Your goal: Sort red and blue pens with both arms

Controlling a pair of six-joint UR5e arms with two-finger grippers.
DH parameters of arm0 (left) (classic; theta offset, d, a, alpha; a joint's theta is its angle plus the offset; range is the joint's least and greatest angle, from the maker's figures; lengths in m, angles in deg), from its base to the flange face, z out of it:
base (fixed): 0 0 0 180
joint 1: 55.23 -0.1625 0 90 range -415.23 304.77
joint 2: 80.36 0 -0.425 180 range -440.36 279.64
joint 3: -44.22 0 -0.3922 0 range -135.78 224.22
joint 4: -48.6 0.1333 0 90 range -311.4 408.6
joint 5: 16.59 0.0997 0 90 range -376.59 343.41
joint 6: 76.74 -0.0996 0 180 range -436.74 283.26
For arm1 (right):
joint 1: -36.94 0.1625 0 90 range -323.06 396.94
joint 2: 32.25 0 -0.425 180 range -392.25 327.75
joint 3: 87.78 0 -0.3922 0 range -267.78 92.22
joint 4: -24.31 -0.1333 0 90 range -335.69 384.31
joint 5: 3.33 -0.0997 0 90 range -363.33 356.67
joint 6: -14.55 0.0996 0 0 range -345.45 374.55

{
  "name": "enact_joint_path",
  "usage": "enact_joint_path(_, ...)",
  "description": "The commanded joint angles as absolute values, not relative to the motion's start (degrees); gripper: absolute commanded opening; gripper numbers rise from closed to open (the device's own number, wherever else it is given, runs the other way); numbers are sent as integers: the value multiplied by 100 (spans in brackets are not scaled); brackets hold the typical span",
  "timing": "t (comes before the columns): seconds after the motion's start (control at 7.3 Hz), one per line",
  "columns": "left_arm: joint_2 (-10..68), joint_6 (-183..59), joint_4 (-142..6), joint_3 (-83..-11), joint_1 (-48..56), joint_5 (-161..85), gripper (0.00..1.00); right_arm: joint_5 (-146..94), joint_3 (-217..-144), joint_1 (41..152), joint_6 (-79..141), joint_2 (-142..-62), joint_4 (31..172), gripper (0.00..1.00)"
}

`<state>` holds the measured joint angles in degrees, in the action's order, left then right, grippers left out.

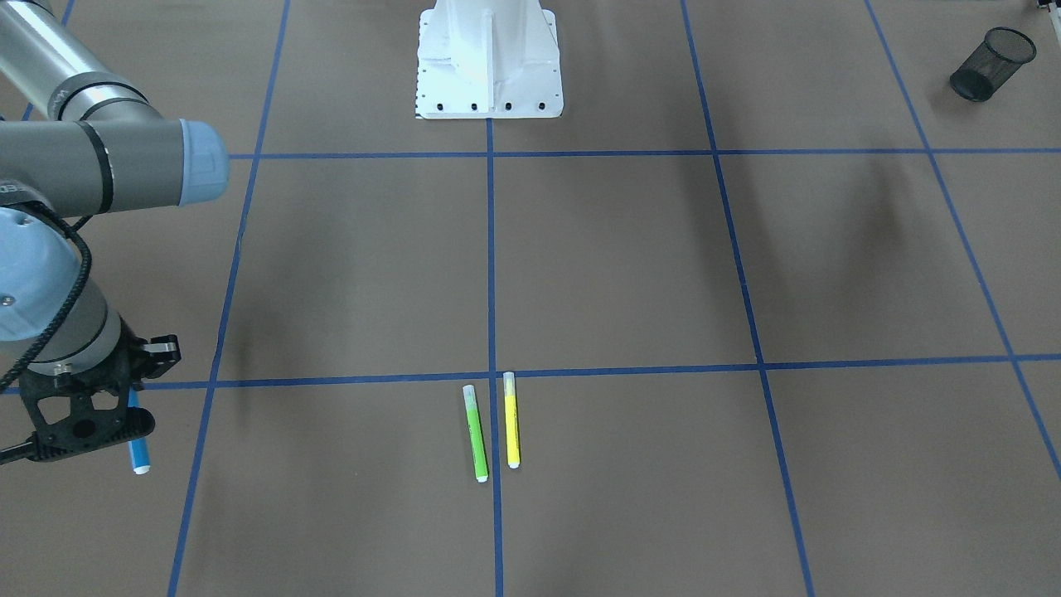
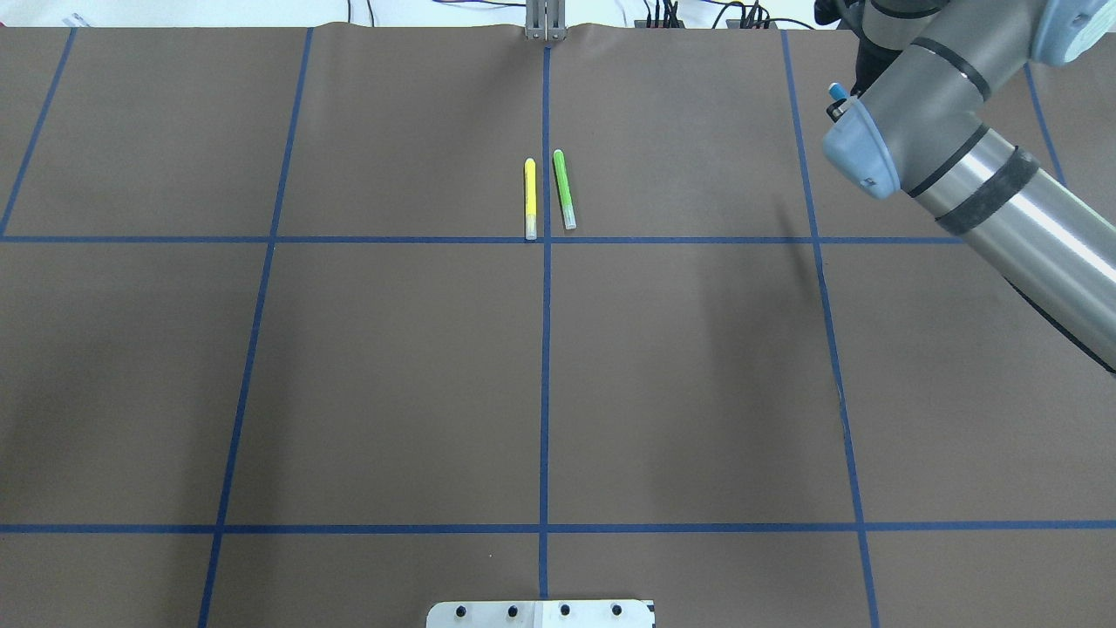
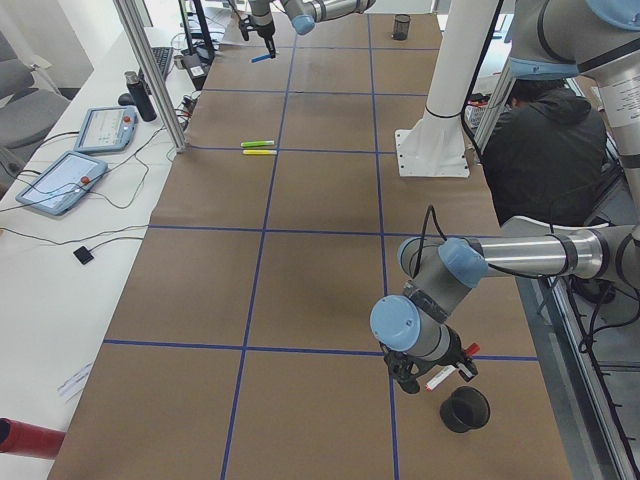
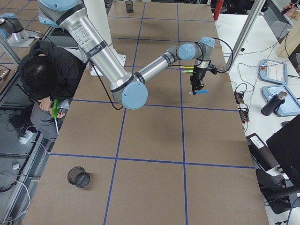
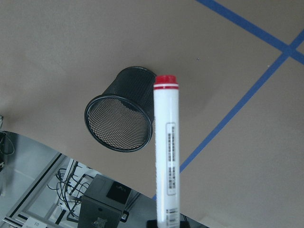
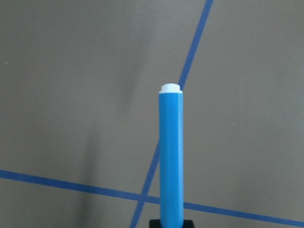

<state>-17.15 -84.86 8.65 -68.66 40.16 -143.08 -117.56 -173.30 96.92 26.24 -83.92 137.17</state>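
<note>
My right gripper [image 1: 124, 419] hangs over the table's far right square, shut on the blue pen [image 1: 138, 448], which is held level with its white end out to one side. The right wrist view shows that blue pen [image 6: 171, 156] held over a crossing of blue tape lines. Seen from the left end of the table, my left gripper [image 3: 440, 375] holds the red pen [image 3: 442, 376] just above a black mesh cup [image 3: 465, 408]. In the left wrist view the red pen [image 5: 167, 152], white with a red cap, sits beside the tilted cup [image 5: 121, 116].
A green highlighter [image 1: 476, 433] and a yellow highlighter [image 1: 511, 419] lie side by side near the centre line. A second mesh cup [image 4: 78, 176] stands near the robot's right end. The white robot base [image 1: 489, 62] is at mid table. A person [image 4: 42, 79] sits behind it.
</note>
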Motion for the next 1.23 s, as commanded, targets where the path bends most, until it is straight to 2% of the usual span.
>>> enact_joint_path(0.0, -1866, -8431, 940, -6602, 4031, -14367, 0, -11548, -18064, 9768, 1611, -8708, 14581, 0)
enact_joint_path(0.27, -1866, -8491, 940, -6101, 4075, -14587, 0, -11495, -18532, 9837, 1254, -8945, 15190, 0)
enact_joint_path(1.1, -1866, -8500, 1107, -5379, 4119, -14948, 0, -11539, -18771, 9847, 1235, -9131, 15614, 0)
